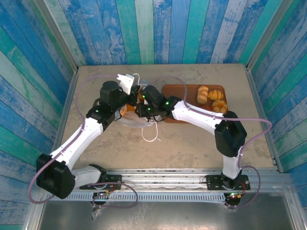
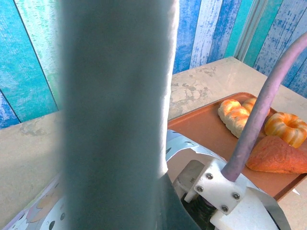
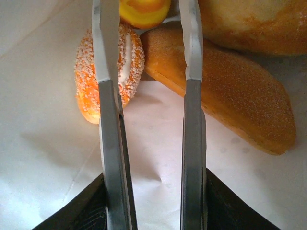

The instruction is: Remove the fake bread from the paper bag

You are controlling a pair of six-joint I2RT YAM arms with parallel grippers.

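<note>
Right gripper (image 3: 146,28) among bagged fake bread (image 3: 230,91)

You have the paper bag (image 1: 133,122) lying mid-way across the table (image 1: 192,139), with the tray (image 1: 184,93) just to its right and fake bread (image 1: 215,95) on the tray's right half. Inside the bag, a bun (image 3: 108,72) lies just left of a long loaf (image 3: 225,96), and a bigger loaf (image 3: 259,24) lies behind them.

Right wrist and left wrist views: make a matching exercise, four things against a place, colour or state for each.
1. striped sugary roll
2. ring-shaped bun
3. tray
4. right gripper

A. brown, beside the paper bag
B. jaws apart, inside the bag
C. on the tray, next to a reddish wedge
D. lying on white paper inside the bag

Pairs: 1-D, 2-C, 3-A, 4-B
</note>
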